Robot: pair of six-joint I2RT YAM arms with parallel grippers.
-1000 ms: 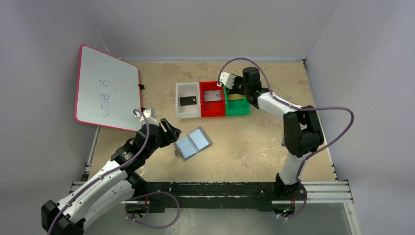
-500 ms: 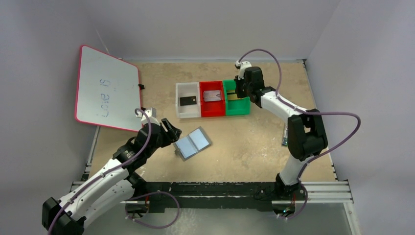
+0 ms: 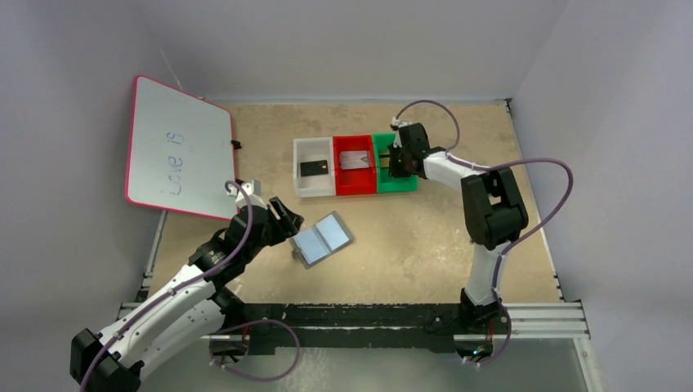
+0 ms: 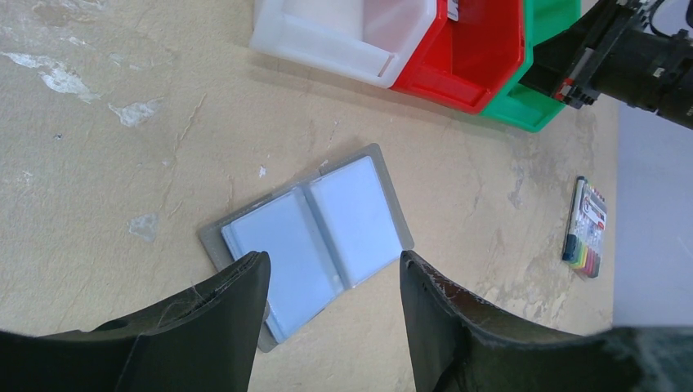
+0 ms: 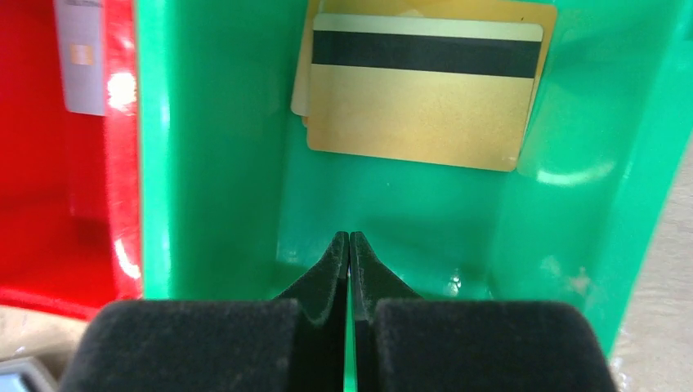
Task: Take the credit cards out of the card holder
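Gold card (image 5: 421, 102), black stripe up, lies at the far end of the green tray (image 5: 221, 163); only the right wrist view shows it clearly, with the right gripper (image 5: 349, 245) pinched shut and empty above the tray floor. From above, a black card (image 3: 314, 168) sits in the white tray (image 3: 302, 186) and a silvery card (image 3: 354, 159) in the red tray (image 3: 353, 188). The card holder (image 4: 315, 237) lies open on the counter (image 3: 409, 237) just ahead of the left gripper (image 4: 333, 265), whose jaws stand apart around nothing. A marker pack (image 4: 585, 228), seen only from the left wrist, lies near the counter's right edge, and a whiteboard (image 3: 178, 147) stands at the left edge
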